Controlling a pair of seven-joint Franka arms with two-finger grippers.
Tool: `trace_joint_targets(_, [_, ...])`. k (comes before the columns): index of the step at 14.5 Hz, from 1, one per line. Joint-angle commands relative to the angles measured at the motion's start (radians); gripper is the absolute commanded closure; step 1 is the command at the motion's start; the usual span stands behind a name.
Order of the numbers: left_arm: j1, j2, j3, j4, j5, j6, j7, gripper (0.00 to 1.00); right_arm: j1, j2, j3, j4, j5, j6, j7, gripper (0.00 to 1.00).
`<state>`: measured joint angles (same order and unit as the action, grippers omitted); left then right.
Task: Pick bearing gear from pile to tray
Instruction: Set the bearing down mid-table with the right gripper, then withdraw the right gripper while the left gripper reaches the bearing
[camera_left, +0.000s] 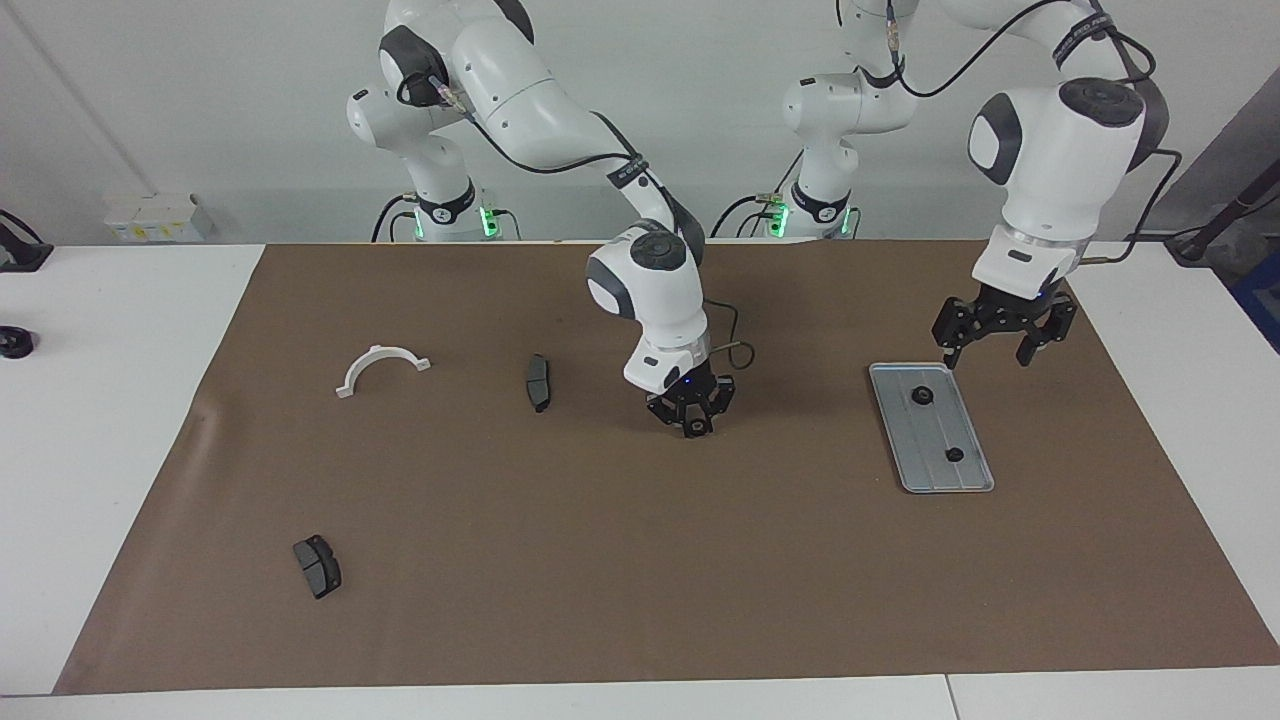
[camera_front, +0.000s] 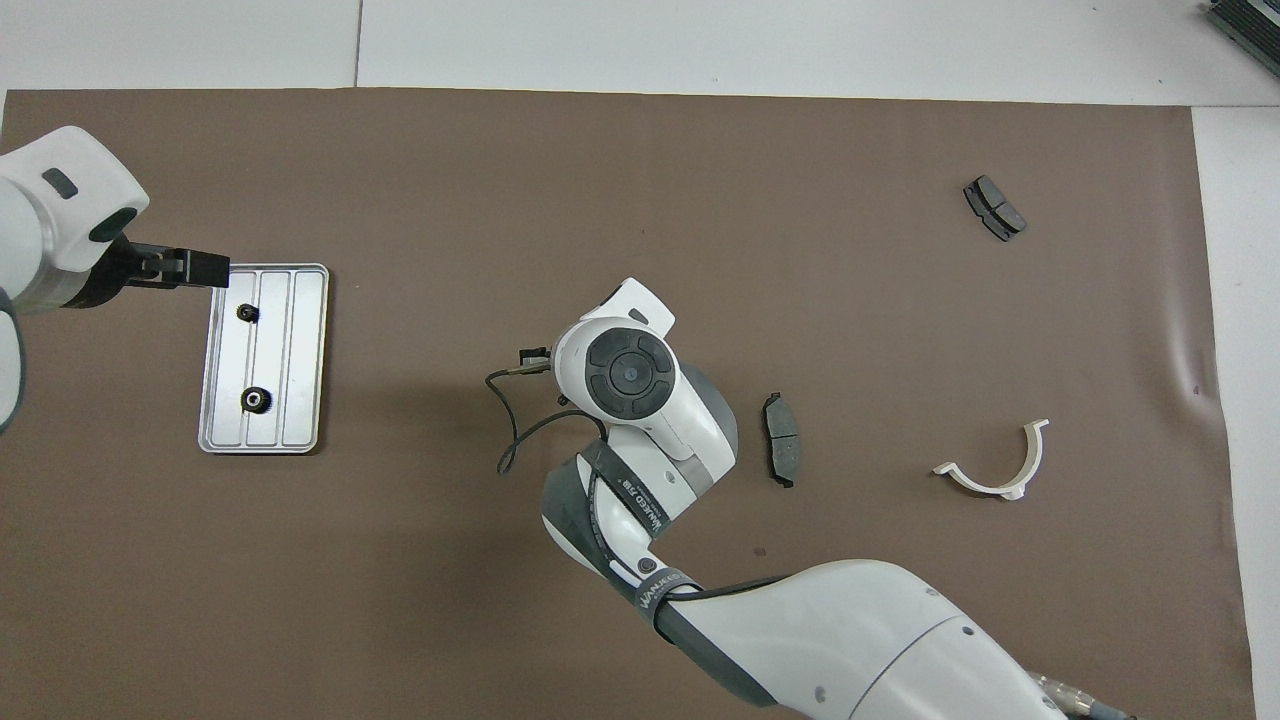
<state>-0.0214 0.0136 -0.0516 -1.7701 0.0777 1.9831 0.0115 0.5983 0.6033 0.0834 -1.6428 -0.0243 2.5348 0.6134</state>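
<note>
The silver tray lies toward the left arm's end of the mat. Two black bearing gears rest in it, one nearer to the robots than the other. My left gripper hangs open and empty, up in the air over the tray's edge that is farther from the robots. My right gripper is low over the middle of the mat, shut on a small black bearing gear. In the overhead view its own wrist hides it.
What remains of the pile is scattered toward the right arm's end: a dark brake pad, a white half-ring bracket, and a second brake pad farthest from the robots.
</note>
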Motion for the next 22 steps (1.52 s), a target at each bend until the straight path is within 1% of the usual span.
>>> trace_joint_targets(1, [-0.009, 0.037, 0.010, 0.190, -0.070, -0.157, 0.033, 0.00, -0.003, -0.004, 0.006, -0.005, -0.020, -0.013, 0.017, 0.56])
trace_joint_targets(2, [-0.009, 0.048, 0.009, 0.213, -0.075, -0.187, 0.035, 0.00, -0.003, -0.004, 0.006, -0.005, -0.020, -0.016, 0.017, 0.45])
trace_joint_targets(3, [-0.012, 0.045, 0.009, 0.221, -0.076, -0.208, 0.036, 0.00, -0.003, -0.005, 0.006, -0.002, -0.020, -0.017, 0.019, 0.39])
trace_joint_targets(4, [-0.014, 0.036, 0.009, 0.215, -0.076, -0.214, 0.042, 0.00, -0.006, -0.005, 0.006, 0.003, -0.019, -0.019, 0.020, 0.36])
trace_joint_targets(7, [-0.015, 0.002, 0.012, 0.180, -0.078, -0.247, 0.053, 0.00, -0.017, -0.008, -0.002, 0.029, -0.020, -0.066, 0.011, 0.36])
trace_joint_targets(9, [-0.017, -0.030, 0.012, 0.124, -0.078, -0.256, 0.045, 0.00, -0.073, -0.036, -0.002, 0.049, -0.023, -0.137, -0.009, 0.36])
trace_joint_targets(10, [-0.018, -0.040, 0.010, 0.114, -0.078, -0.257, 0.036, 0.00, -0.103, -0.077, -0.001, 0.049, -0.013, -0.183, -0.050, 0.36])
trace_joint_targets(12, [-0.026, -0.044, 0.010, 0.092, -0.078, -0.244, 0.028, 0.00, -0.182, -0.161, 0.007, 0.050, 0.007, -0.314, -0.153, 0.36])
trace_joint_targets(14, [-0.032, -0.043, 0.010, 0.087, -0.078, -0.225, 0.030, 0.00, -0.268, -0.229, 0.015, 0.090, 0.067, -0.451, -0.261, 0.36])
trace_joint_targets(15, [-0.044, -0.038, 0.010, 0.087, -0.078, -0.219, 0.028, 0.00, -0.308, -0.249, 0.013, 0.127, 0.087, -0.532, -0.312, 0.36])
trace_joint_targets(17, [-0.084, -0.018, 0.010, 0.087, -0.075, -0.196, 0.001, 0.00, -0.395, -0.272, 0.013, 0.210, 0.089, -0.678, -0.388, 0.36])
trace_joint_targets(18, [-0.112, 0.003, 0.010, 0.087, -0.072, -0.179, -0.031, 0.00, -0.435, -0.295, 0.012, 0.224, 0.087, -0.726, -0.411, 0.36])
trace_joint_targets(21, [-0.216, 0.067, 0.012, 0.092, -0.067, -0.126, -0.189, 0.00, -0.564, -0.391, 0.010, 0.224, 0.080, -0.844, -0.499, 0.36])
trace_joint_targets(22, [-0.259, 0.089, 0.012, 0.092, -0.064, -0.109, -0.230, 0.00, -0.590, -0.425, 0.007, 0.224, 0.076, -0.881, -0.521, 0.36])
